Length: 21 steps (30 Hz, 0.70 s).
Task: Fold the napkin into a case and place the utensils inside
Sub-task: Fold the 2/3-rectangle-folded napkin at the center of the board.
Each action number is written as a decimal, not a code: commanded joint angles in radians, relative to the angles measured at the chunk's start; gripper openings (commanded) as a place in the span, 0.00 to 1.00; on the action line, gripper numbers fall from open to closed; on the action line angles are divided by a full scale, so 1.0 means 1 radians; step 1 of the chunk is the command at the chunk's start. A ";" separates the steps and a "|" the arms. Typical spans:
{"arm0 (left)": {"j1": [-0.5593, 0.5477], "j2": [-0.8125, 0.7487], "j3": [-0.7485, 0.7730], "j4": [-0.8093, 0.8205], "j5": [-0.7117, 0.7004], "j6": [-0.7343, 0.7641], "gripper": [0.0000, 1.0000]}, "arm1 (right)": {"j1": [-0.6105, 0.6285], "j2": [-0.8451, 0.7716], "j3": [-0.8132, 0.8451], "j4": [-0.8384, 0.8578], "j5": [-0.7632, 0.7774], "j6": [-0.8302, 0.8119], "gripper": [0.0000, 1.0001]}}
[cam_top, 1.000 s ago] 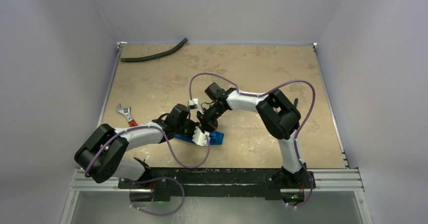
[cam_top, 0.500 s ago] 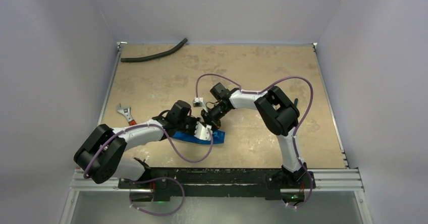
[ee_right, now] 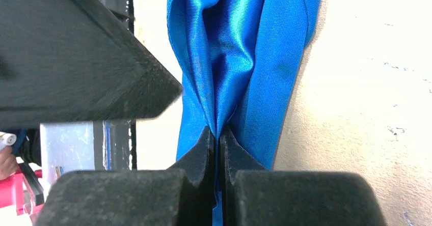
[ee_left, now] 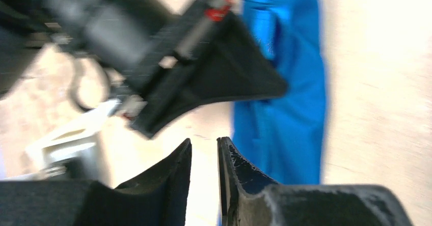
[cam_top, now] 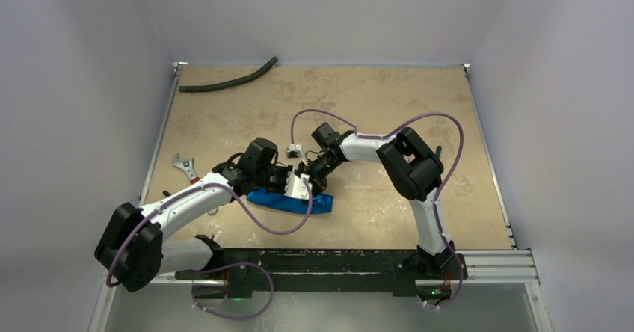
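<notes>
Desk: On the near middle of the worktop (cam_top: 374,115), what exactly?

Photographer: Shiny blue napkin (cam_top: 288,200), gathered into a long narrow strip, running left to right toward the near edge. Creased and glossy, with one fold lifted along its length.

Desk: Gripping that fold?

Photographer: Right hand (ee_right: 219,133), reaching in from the far side, closed tight, cloth pinched between both fingertips.

Desk: And the left hand (ee_left: 204,143)?

Photographer: Parted by a narrow gap, holding nothing, bare worktop showing between the fingers. Hovering at the napkin's long edge, close beside the other hand, near enough to fill half the wrist view with its black body. Somewhat blurred there.

Desk: Touching the cloth?

Photographer: No, it is held clear above it.

Desk: Anything else in shot?

Photographer: Black hose (cam_top: 228,81) along the far left edge of the worktop; silver wrench (cam_top: 185,166) near the left rim, partly behind the left arm, well apart from the napkin.
</notes>
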 commanded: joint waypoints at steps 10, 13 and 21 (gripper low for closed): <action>0.005 -0.015 -0.020 -0.265 0.136 0.177 0.10 | -0.001 0.033 -0.027 0.003 0.118 -0.013 0.00; 0.010 -0.031 -0.031 -0.257 0.112 0.196 0.08 | -0.002 0.036 -0.027 -0.002 0.120 -0.014 0.00; 0.030 0.022 -0.084 -0.178 0.002 0.199 0.05 | -0.002 0.027 -0.034 -0.002 0.120 -0.014 0.00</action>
